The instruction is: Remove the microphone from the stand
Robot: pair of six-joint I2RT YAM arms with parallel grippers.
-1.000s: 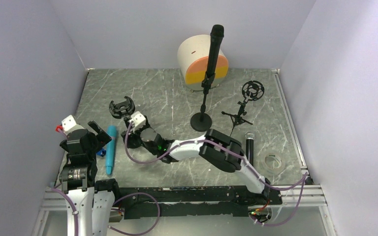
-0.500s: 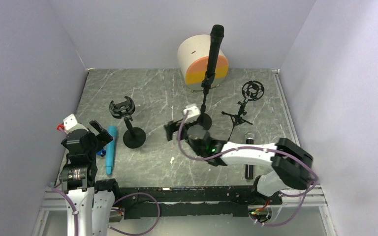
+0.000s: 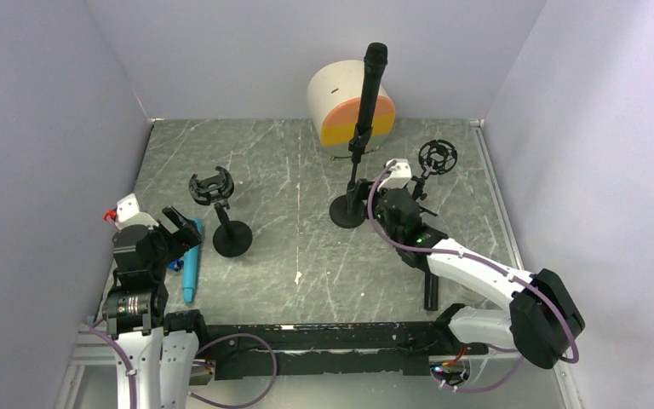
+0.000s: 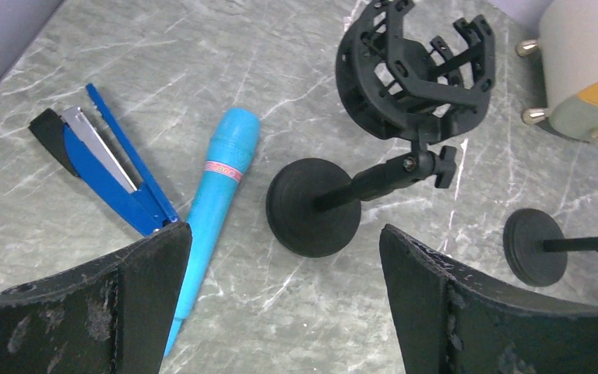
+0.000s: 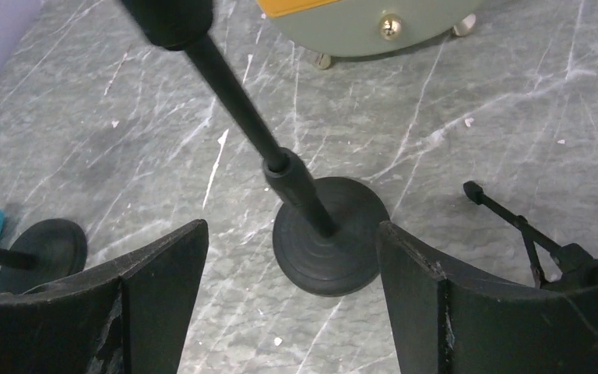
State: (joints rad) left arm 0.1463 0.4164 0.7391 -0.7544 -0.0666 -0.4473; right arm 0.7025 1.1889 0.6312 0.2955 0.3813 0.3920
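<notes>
A black microphone [image 3: 371,81] stands upright in the clip of a tall stand with a round black base [image 3: 347,210] at the back centre. My right gripper [image 3: 376,207] is open and empty, just right of the stand's pole and well above the base. In the right wrist view the pole [image 5: 280,167] and base [image 5: 331,245] lie ahead between the open fingers of the right gripper [image 5: 292,312]. My left gripper [image 3: 180,234] is open and empty at the left, far from the stand; it also shows in the left wrist view [image 4: 284,304].
An empty shock-mount stand [image 3: 221,213] stands left of centre, with a blue microphone [image 3: 191,258] and a blue stapler [image 4: 101,160] beside it. A white, orange and yellow drum [image 3: 341,106] sits behind the stand. A small tripod mount [image 3: 436,158] and a lying black microphone [image 3: 431,285] are at the right.
My right arm has swung from the empty shock-mount stand at the left across to the microphone stand. The left gripper has shifted slightly. The microphone has stayed in its clip.
</notes>
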